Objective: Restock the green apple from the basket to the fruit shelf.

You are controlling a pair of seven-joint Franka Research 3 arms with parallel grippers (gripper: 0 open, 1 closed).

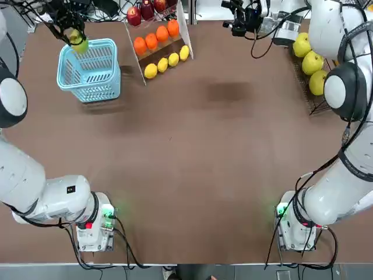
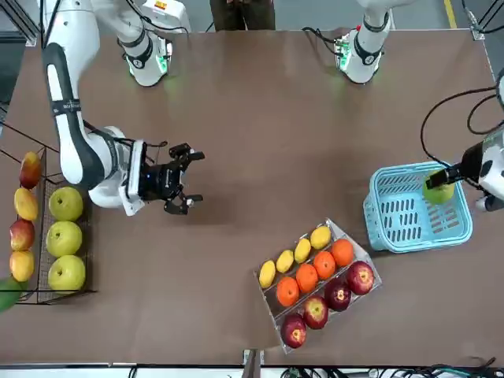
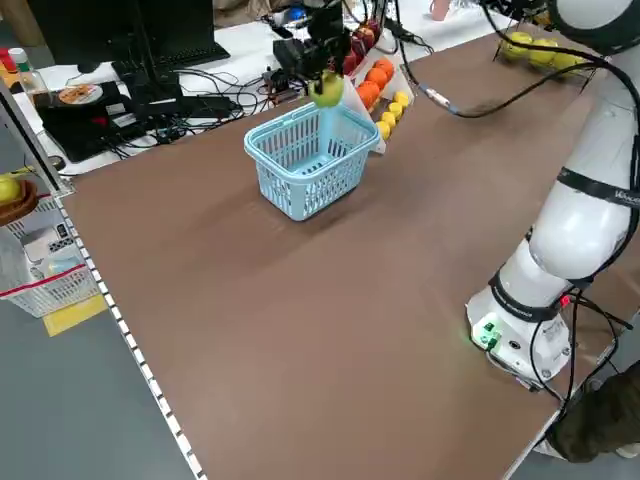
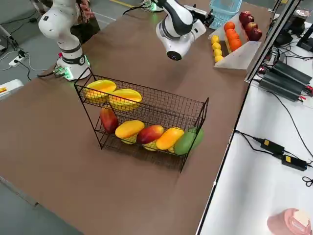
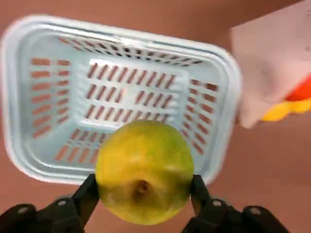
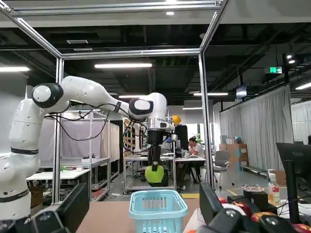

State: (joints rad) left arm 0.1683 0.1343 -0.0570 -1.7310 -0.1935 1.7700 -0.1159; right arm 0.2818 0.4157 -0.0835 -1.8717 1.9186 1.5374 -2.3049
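left gripper [image 5: 143, 206] clamps the green apple [image 5: 144, 178] above the basket [image 1: 90, 70], clear of its rim; wide bare table [image 1: 192, 157] stretches toward the fruit shelf [image 2: 47, 228]. right gripper [image 2: 187, 189] hangs open mid-table. only the wrist view shows fingers [image 5: 87, 196] pinching both sides.

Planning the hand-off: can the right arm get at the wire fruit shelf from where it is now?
Probably yes. The right gripper hangs open over bare table beside the fruit shelf, with nothing between them. The left gripper holds the green apple above the basket.
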